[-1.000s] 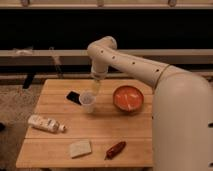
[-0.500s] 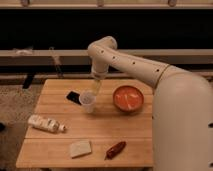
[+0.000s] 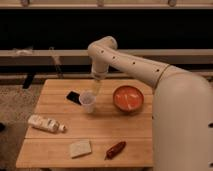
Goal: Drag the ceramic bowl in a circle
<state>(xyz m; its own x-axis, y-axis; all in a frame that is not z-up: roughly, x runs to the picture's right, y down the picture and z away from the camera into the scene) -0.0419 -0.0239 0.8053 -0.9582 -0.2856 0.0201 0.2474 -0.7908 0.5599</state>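
Note:
The ceramic bowl is round, shallow and orange-red with pale streaks inside. It sits on the right part of the wooden table, near the far edge. My gripper hangs from the white arm over the far middle of the table, pointing down. It is left of the bowl, apart from it, and just above and behind a small translucent plastic cup.
A black flat object lies left of the cup. A white bottle lies on its side at the left edge. A pale sponge and a red chili pepper lie near the front edge.

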